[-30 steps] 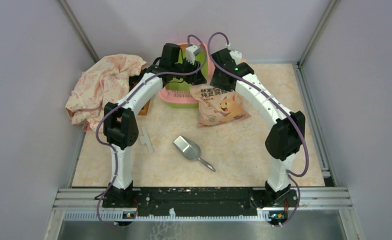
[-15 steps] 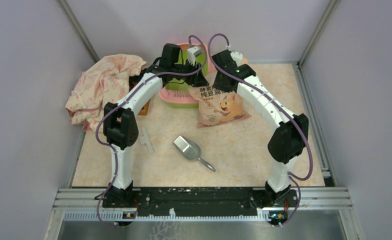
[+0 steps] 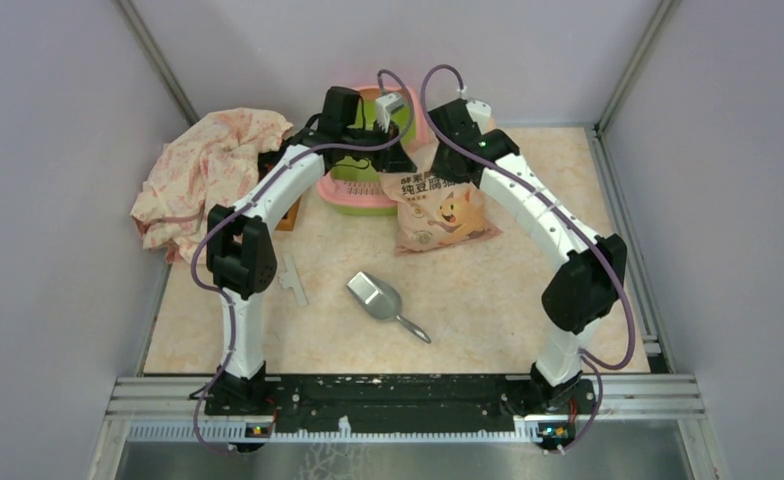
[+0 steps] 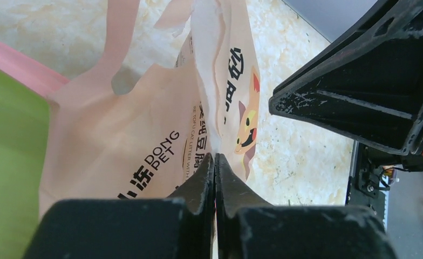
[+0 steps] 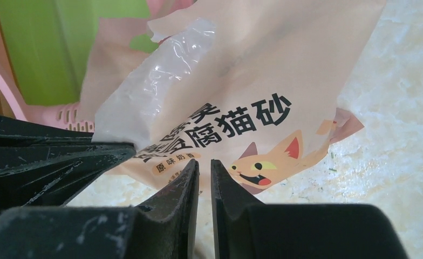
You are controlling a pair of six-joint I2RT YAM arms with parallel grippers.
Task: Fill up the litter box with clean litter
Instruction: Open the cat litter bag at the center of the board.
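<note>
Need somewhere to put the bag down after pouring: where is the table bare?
Bare table runs between the silver metal scoop and the arm bases, and right of the peach-pink litter bag toward the wall. The far left is crowded: pink floral cloth, pink-and-green plastic litter box.

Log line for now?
left claw: shut on peach-pink plastic litter bag | right claw: narrow gap, at bag | pink-rimmed green plastic litter box: beside bag

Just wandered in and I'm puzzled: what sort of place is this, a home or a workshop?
Most likely a robot test booth, not a home: two arms bolted to a metal rail, plain grey walls closing in a small table, and pet props laid out, a litter box, litter bag and scoop.
</note>
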